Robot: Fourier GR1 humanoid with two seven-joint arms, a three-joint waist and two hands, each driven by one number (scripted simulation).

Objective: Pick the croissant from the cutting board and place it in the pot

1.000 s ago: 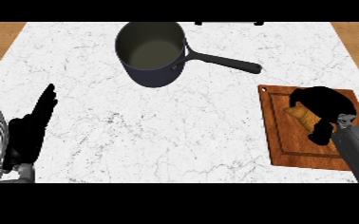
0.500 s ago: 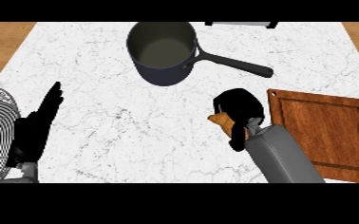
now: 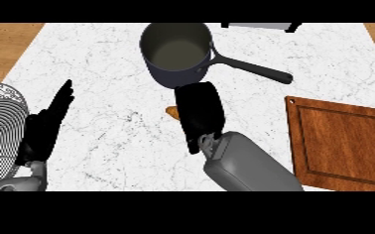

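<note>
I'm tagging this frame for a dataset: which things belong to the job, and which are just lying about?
Job:
- golden-brown croissant, in the right hand
- dark metal pot
- brown wooden cutting board

Lying about:
- grey object at the far edge
- resting left hand

One pot (image 3: 176,54), one cutting board (image 3: 338,144) right of the pot, one croissant (image 3: 173,112) just below the pot, and two robot hands: left (image 3: 45,126), right (image 3: 199,111).

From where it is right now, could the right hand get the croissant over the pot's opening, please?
Probably yes. The right hand, curled round the croissant, sits just below the pot, and nothing lies between them; it would only need to clear the near rim.
</note>
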